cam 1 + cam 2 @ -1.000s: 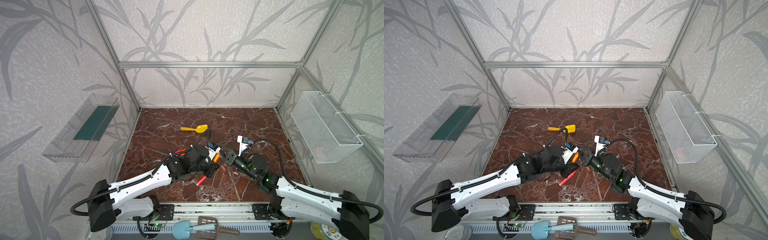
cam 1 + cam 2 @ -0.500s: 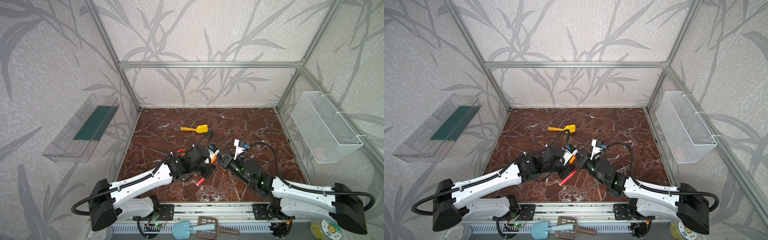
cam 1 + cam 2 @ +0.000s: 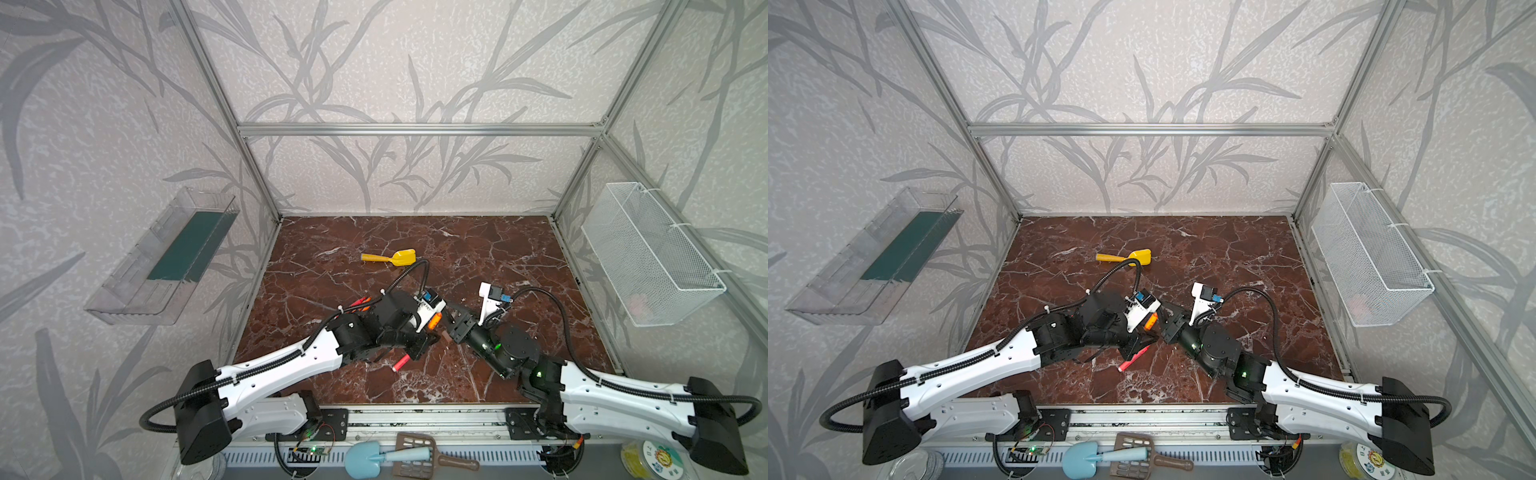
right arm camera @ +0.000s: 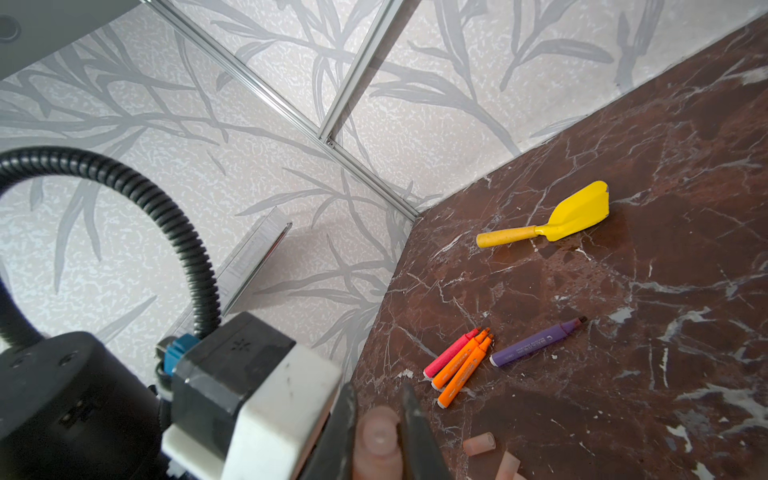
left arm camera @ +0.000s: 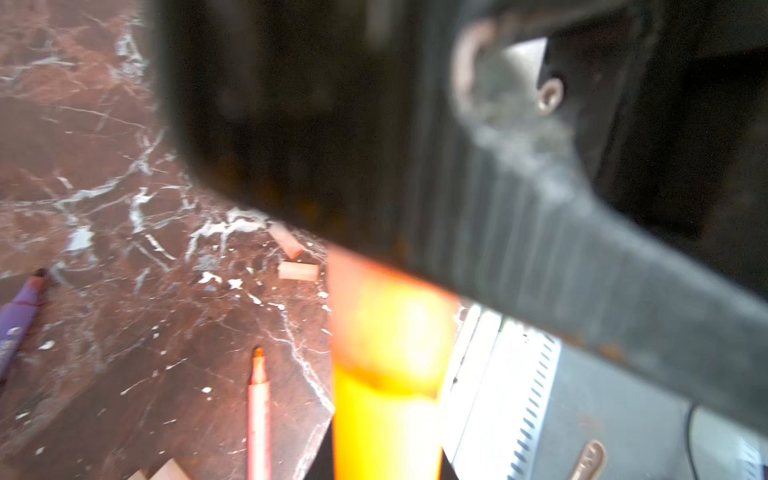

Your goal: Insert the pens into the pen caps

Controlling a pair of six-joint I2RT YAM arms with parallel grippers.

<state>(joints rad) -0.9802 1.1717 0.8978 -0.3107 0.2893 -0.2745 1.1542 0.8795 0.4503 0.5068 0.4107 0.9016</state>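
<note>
Your left gripper (image 3: pixel 432 331) pinches a pen (image 5: pixel 386 353), your right gripper (image 4: pixel 377 401) a cap (image 4: pixel 379 440); misaligned, they could jam or slip.

Pens, and it's six: three orange pens (image 3: pixel 434 321), one up in the middle, an orange pair (image 4: pixel 461 358) lying to its left; two pink-red pens (image 3: pixel 400 363), one nearer the front, one against that pair; a single purple pen (image 4: pixel 536 340); pen caps (image 4: pixel 479 444), three I can count for sure, total unclear; one yellow shovel (image 3: pixel 388 258) far back.
</note>
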